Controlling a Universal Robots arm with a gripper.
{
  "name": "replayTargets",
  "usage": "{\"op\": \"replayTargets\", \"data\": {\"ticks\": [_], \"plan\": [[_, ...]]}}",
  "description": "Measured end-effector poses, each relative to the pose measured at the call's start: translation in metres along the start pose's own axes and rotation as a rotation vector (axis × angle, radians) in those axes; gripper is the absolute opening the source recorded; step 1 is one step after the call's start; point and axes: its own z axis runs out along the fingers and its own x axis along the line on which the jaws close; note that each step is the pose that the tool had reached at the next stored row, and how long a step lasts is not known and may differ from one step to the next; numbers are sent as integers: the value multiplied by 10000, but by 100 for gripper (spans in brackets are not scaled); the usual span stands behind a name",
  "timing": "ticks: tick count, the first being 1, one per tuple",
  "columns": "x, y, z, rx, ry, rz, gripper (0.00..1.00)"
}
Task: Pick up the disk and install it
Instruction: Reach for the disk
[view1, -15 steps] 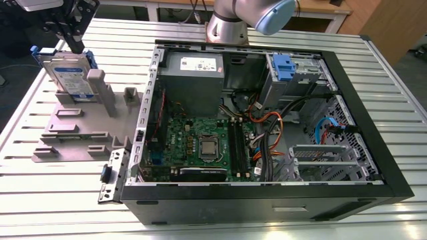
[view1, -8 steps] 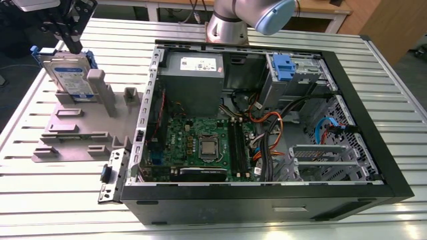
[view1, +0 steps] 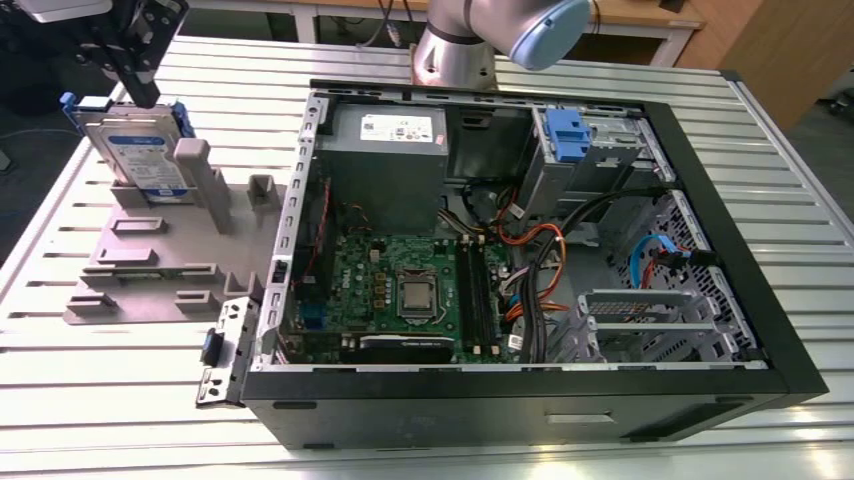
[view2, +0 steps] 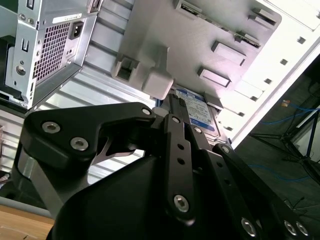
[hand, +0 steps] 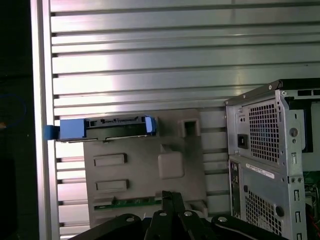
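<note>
Silver between blue rails, the disk (view1: 140, 150) stands upright in its grey stand (view1: 147, 265); the gripper (view1: 136, 98) above, fingers (view2: 178, 150) pinched together and empty, should widen to straddle its top edge.

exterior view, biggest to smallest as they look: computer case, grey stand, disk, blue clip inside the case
1. computer case
2. grey stand
3. disk
4. blue clip, clearly the smallest
</note>
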Motion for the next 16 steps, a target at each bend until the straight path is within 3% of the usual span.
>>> {"op": "replayTargets", "data": {"ticks": [16], "plan": [[87, -7, 5, -1, -1, 1, 11]]}}
